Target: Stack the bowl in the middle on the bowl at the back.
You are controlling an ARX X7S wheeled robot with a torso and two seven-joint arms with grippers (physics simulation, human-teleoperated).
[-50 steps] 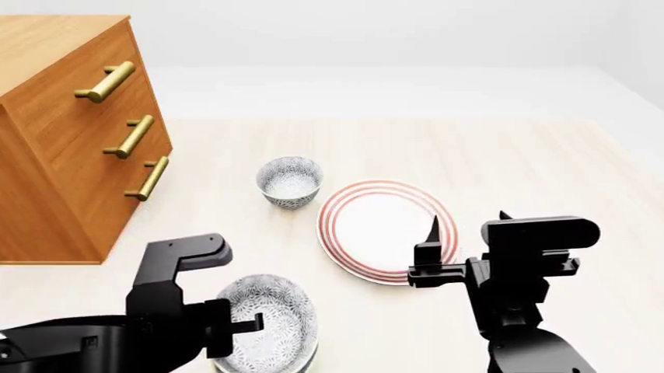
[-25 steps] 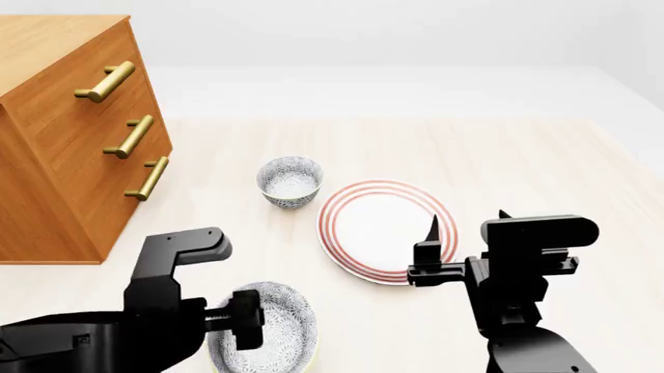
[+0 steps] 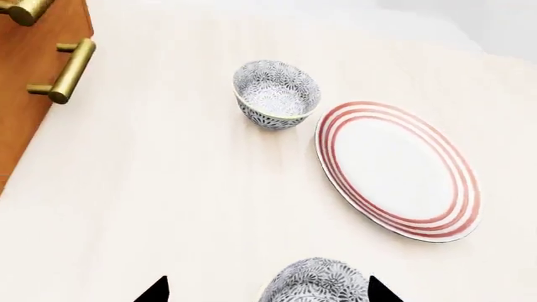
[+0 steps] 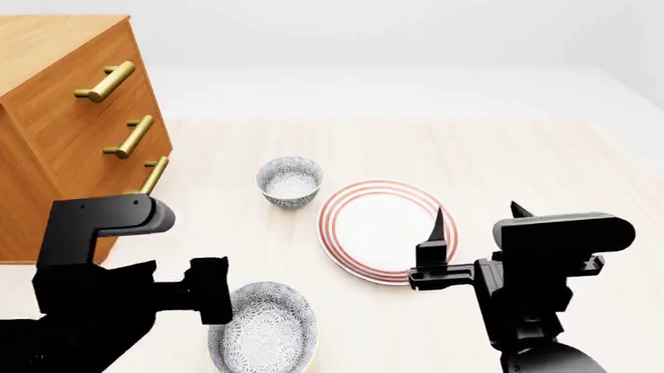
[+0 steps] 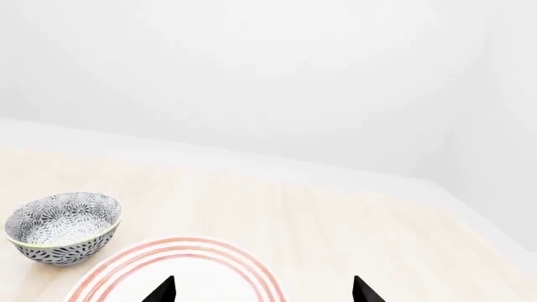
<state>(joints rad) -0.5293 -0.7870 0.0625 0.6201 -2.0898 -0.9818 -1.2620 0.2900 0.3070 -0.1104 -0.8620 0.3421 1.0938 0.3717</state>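
The bowl at the back (image 4: pixel 288 180) stands upright on the pale table, grey-and-white patterned outside and speckled white inside; it also shows in both wrist views as the back bowl (image 3: pixel 275 94) (image 5: pixel 63 225). The bowl in the middle (image 4: pixel 261 328) sits near the view's lower edge. My left gripper (image 3: pixel 266 293) is open, its jaws wide, and the middle bowl's far side (image 3: pixel 323 283) lies between them, closer to one fingertip and touching neither. My right gripper (image 4: pixel 475 211) hangs open over the plate's near right edge, holding nothing.
A white plate with red rings (image 4: pixel 379 225) lies to the right of the back bowl. A wooden dresser with brass handles (image 4: pixel 62 116) stands at the table's left. My left arm's black body (image 4: pixel 93 303) fills the lower left of the head view.
My left arm has pulled back to the left and risen; its finger, which lay across the middle bowl's rim, is off it now. The right arm has shifted slightly right.
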